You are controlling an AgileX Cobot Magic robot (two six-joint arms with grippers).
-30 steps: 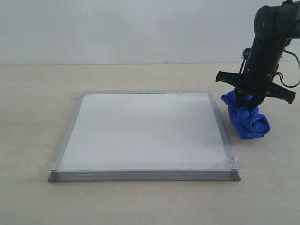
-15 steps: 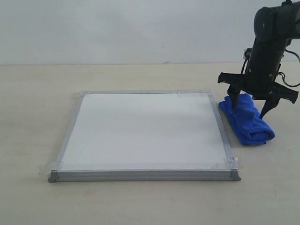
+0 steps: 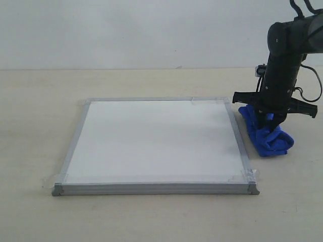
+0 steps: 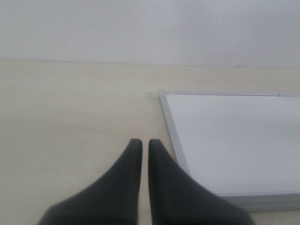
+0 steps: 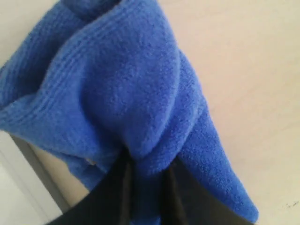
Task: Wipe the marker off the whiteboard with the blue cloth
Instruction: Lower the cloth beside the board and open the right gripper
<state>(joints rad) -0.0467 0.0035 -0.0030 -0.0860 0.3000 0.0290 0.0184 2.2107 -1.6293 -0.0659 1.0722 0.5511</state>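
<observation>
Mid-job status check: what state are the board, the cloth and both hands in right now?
whiteboard: flat on the table, surface looks clean, no red mark visible.
blue cloth: bunched beside the board's right edge, pinched by the right hand.
right hand: shut on the cloth.
left hand: shut, holding nothing.

Silver-framed whiteboard (image 3: 151, 141) lying flat, bunched blue cloth (image 3: 275, 142) just beside its right edge

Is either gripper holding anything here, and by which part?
The right gripper pinches a bunched fold in the middle of the blue cloth; the left gripper is shut and empty.
</observation>
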